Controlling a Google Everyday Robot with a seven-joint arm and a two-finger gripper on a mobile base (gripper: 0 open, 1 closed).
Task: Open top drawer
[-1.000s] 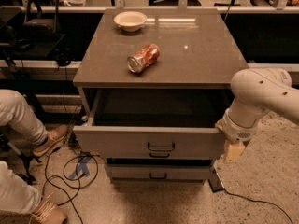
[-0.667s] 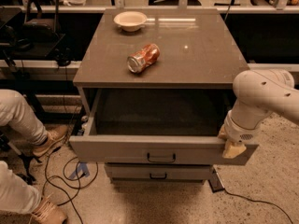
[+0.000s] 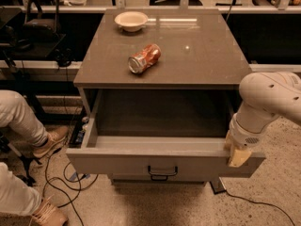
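At the right front corner of the top drawer (image 3: pixel 117 161) we are seeing the hand (image 3: pixel 236 155) on the rim; whether it is spread or pressed together we cannot tell. The drawer is standing far out from under the desk (image 3: pixel 207 55), its black loop handle (image 3: pixel 162 172) at centre. A red can (image 3: pixel 144 58) is lying on its side on the desk, its print too blurred to read, well apart from a pale bowl (image 3: pixel 131 20) near the back edge. A seated person's legs (image 3: pixel 21 119) and cables (image 3: pixel 54 185) are crowding the floor at the left.
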